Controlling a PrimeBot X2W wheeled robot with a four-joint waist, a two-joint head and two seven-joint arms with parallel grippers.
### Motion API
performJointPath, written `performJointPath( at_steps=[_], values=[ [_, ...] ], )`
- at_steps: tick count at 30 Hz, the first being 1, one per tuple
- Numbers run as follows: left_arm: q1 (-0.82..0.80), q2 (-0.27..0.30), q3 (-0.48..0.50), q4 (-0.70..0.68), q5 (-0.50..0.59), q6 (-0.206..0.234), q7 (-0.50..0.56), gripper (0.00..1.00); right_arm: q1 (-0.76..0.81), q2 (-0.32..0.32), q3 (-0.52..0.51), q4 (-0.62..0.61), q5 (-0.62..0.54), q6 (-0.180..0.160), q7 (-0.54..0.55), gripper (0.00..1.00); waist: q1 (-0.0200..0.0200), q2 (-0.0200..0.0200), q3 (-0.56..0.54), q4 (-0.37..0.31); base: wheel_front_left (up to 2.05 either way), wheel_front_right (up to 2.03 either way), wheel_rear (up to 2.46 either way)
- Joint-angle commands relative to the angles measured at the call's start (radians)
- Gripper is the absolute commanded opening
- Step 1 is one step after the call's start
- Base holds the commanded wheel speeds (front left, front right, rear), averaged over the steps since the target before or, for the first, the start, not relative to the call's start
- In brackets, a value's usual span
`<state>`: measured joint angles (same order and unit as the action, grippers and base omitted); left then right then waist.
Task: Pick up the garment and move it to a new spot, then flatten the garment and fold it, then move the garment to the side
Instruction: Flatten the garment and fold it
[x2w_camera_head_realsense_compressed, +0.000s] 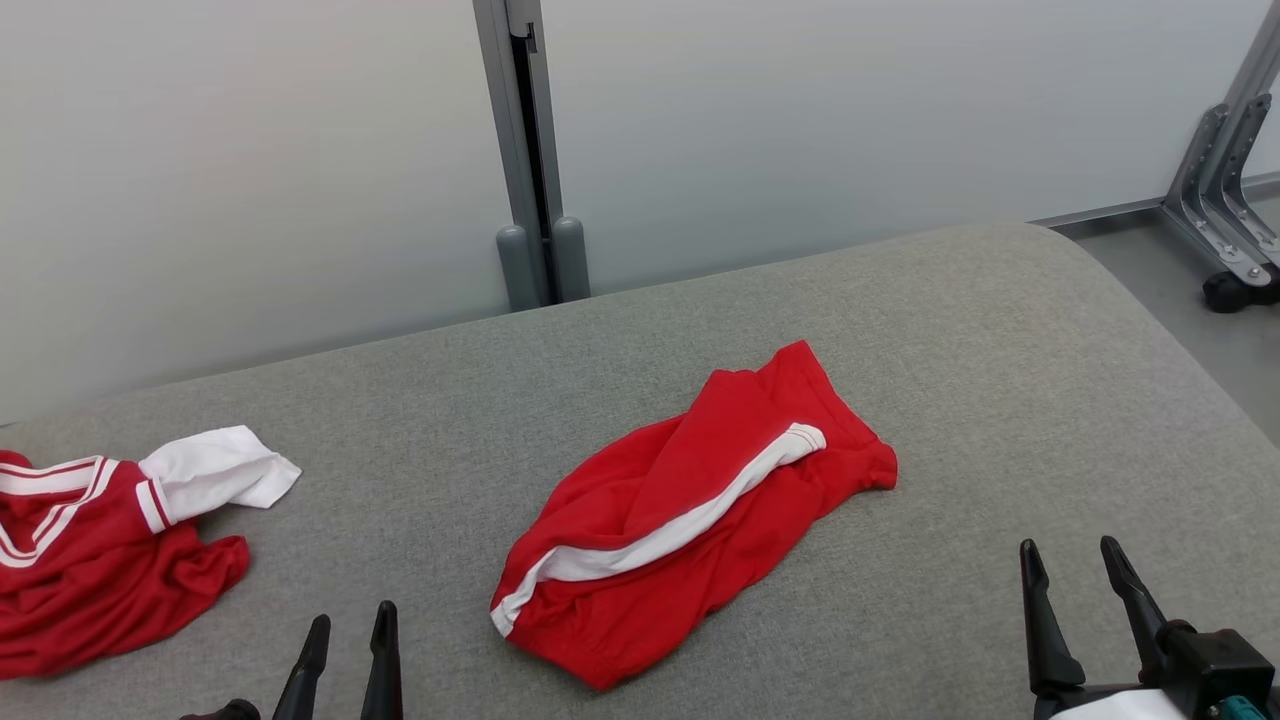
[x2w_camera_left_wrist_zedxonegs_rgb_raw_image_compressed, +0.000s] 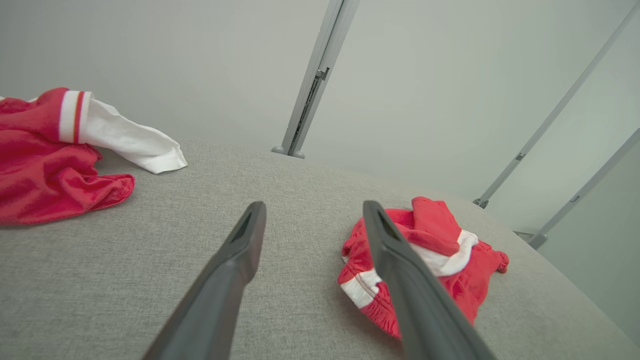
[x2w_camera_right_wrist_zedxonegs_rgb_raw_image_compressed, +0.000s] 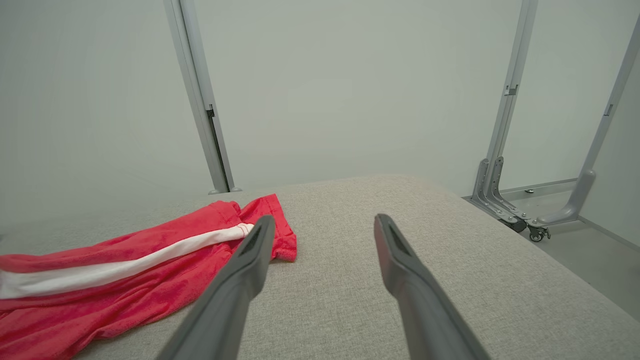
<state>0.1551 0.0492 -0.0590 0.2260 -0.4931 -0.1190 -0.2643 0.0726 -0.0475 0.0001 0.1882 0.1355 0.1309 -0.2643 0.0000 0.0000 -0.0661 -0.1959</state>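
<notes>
- Red shorts (x2w_camera_head_realsense_compressed: 690, 520) with a white side stripe lie crumpled near the middle of the grey upholstered surface (x2w_camera_head_realsense_compressed: 950, 330), between the two grippers and a little ahead of them.
- Left gripper (x2w_camera_head_realsense_compressed: 352, 615) and right gripper (x2w_camera_head_realsense_compressed: 1068, 545) both have their fingers spread with nothing between them, and neither touches the cloth.
- The cloth looks light, thin and limp, so it will probably drape and bunch rather than move as one piece. Sensible holds are the near striped end by the left gripper and the far end's outer corner nearer the right gripper.
- Bare surface lies to the right of the shorts and beyond them, though it rounds off at the right edge. A red-and-white jersey (x2w_camera_head_realsense_compressed: 90, 560) occupies the left side, well apart from the shorts.
</notes>
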Motion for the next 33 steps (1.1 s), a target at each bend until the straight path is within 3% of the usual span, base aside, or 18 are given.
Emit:
performJointPath(
  at_steps=[1, 19, 33],
  values=[
    [-0.007, 0.003, 0.004, -0.003, 0.000, -0.001, 0.000, 1.00, 0.009, -0.006, -0.003, -0.003, -0.004, 0.000, 0.000, 1.00, 0.0000, 0.0000, -0.001, 0.002, 0.00, 0.00, 0.00],
    [0.009, 0.003, 0.004, -0.019, -0.008, 0.007, 0.000, 1.00, 0.004, -0.006, -0.007, -0.003, -0.013, 0.000, 0.000, 1.00, 0.0000, 0.0000, 0.002, 0.026, 0.00, 0.00, 0.00],
    [-0.006, 0.003, 0.011, -0.007, 0.048, 0.003, 0.000, 1.00, -0.004, -0.006, -0.003, -0.001, -0.018, 0.000, 0.000, 1.00, 0.0000, 0.0000, 0.013, 0.046, 0.00, 0.00, 0.00]
  ],
)
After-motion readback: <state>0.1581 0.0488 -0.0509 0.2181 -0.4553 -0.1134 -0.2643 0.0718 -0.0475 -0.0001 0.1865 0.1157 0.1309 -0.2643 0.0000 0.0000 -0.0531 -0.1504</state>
